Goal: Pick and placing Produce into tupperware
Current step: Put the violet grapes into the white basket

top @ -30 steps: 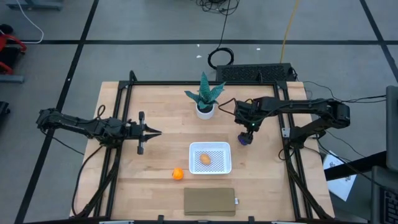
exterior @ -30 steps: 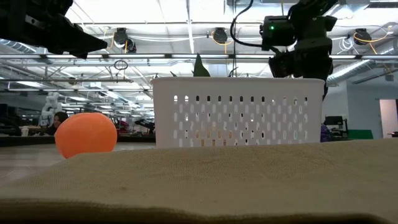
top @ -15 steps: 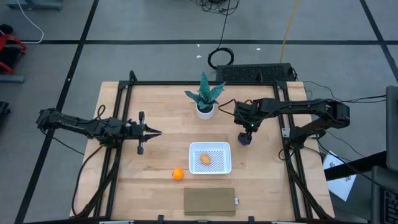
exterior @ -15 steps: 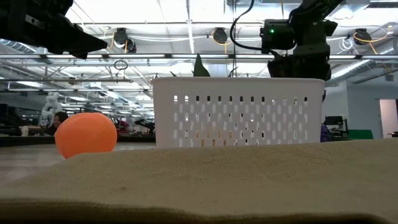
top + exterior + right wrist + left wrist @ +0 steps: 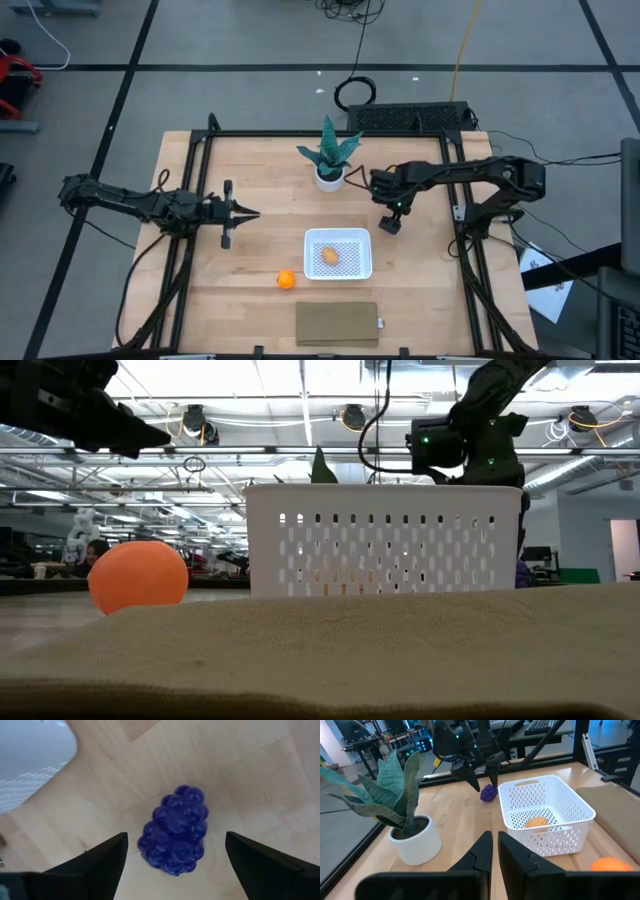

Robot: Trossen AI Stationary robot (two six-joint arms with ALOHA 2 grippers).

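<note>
My right gripper (image 5: 172, 851) hung over the purple grape cluster (image 5: 174, 829), its fingers (image 5: 97, 860) spread wide to either side and touching nothing. The cluster lay on the bare table (image 5: 260, 170) beside the white tupperware (image 5: 338, 253), near that basket's far right corner. From above, my own wrist covered most of it, so only a dark spot showed under the right gripper (image 5: 394, 222). From table height the cluster was mostly hidden behind the tupperware (image 5: 383, 538), and my fingertips were cut off by its rim.

The tan-yellow oval (image 5: 330, 256) lay inside the tupperware; in the low view it was only a faint warm patch through the wall slots. The orange ball (image 5: 286, 280) sat on the table just off the basket's near left corner, apart from it. In the left wrist view the ball (image 5: 611, 865) was partly covered by my own gripper.

My left gripper (image 5: 240, 212) waited over the table's left half, fingers (image 5: 479, 851) nearly together with a narrow gap, gripping nothing. The potted plant (image 5: 330, 155) stood farther back.
</note>
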